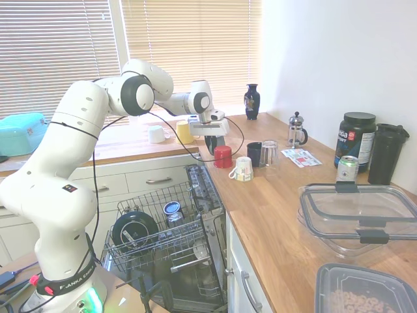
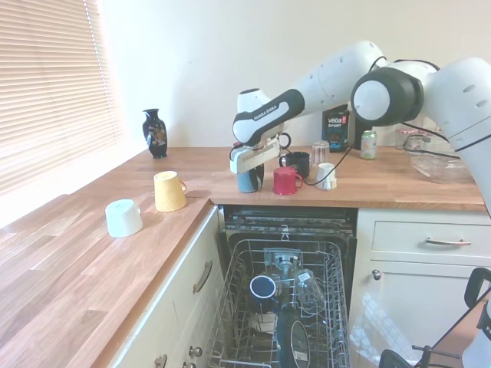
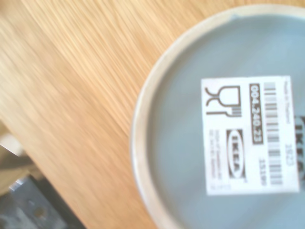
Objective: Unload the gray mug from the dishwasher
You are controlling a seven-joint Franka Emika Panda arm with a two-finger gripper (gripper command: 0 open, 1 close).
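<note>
- white two-finger gripper (image 2: 250, 175) points down over the small gray mug (image 2: 249, 181), which stands upside down on the wooden countertop (image 2: 153, 230) just beside the red cup (image 2: 285, 181)
- wrist view shows the mug's gray base (image 3: 224, 133) with a white ikea barcode sticker (image 3: 250, 136) facing up, wood grain around it
- fingers sit at the mug's sides; cannot tell whether they are clamped on it or let go
- mug is outside the under-counter dishwasher (image 2: 288, 222), near the counter edge above it
- dishwasher's gray wire rack (image 2: 280, 314) is pulled out, holding a blue-rimmed cup (image 2: 262, 288) and a dark round plate (image 1: 133, 229)
- behind the red cup: black mug (image 2: 298, 163), clear glass (image 2: 320, 152), white patterned cup (image 2: 327, 176) upside down
- yellow mug (image 2: 169, 191) and white cup (image 2: 123, 218) lie on the counter's other leg, well apart
</note>
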